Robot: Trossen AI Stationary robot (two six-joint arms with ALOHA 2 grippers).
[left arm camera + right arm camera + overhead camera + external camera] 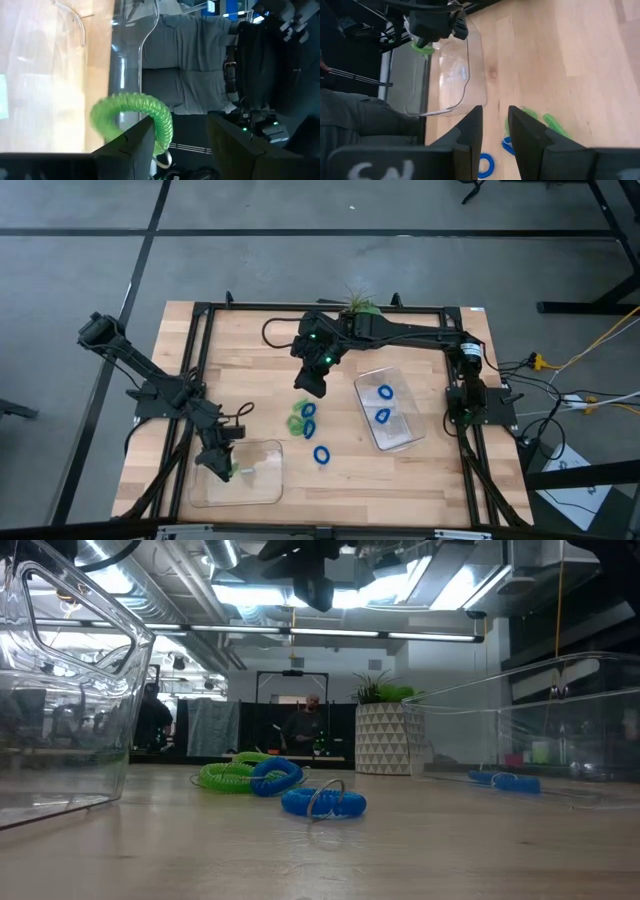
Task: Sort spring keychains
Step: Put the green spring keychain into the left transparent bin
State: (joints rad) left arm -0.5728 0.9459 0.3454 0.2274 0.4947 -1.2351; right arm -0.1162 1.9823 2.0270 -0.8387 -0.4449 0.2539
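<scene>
My left gripper (222,460) is open over the left clear tray (262,492), with a light green spring keychain (135,117) at one of its fingers. My right gripper (310,383) hangs open, high above the middle pile and touching nothing. That pile lies flat on the wood: two green keychains (296,419) and two blue ones (308,412). One more blue keychain (321,454) lies alone nearer the table's near edge. The right clear tray (410,438) holds two blue keychains (385,392). My left gripper touches the green keychain with one finger (132,145) only. The coil (165,127) arcs over that finger's tip and passes behind it, and it is not pinched between the two fingers. Its metal ring (162,161) hangs beside the finger, clear of the tray floor.
A potted plant (360,306) stands at the table's far edge, behind the right arm. A black frame (200,330) runs around the tabletop. Bare wood lies between the two trays, near the table's near edge. People show in the room beyond the table.
</scene>
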